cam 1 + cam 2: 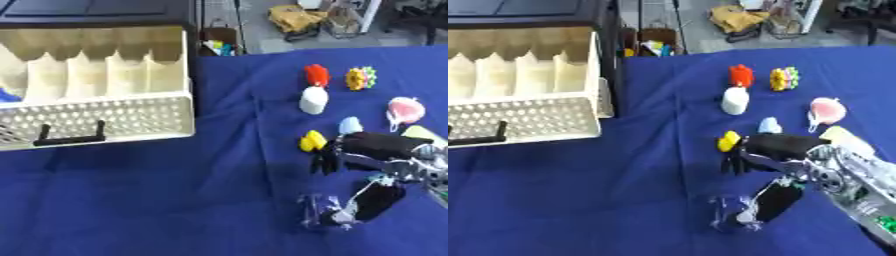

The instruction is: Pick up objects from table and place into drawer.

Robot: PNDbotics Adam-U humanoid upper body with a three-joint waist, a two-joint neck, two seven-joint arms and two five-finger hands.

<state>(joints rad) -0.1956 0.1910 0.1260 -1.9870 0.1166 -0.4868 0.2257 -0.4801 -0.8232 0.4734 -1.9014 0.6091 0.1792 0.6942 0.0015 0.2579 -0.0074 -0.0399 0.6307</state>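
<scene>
Reaching from four o'clock, right robot hand (776, 150) hovering open over one clear packet (735, 212); lying open across blue surface (157, 200) toward one drawer (105, 117) at ten o'clock.

Right robot hand (367, 150) low, fingers open downward

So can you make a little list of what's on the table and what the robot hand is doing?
Drawer: cream drawer pulled open at left
Cloth: blue cloth
Toys: red toy, orange toy, white toy, pink toy, light blue toy, yellow toy
Right robot hand: beside the yellow toy, fingers down
Clear packet: near the thumb
Left robot hand: not seen
</scene>
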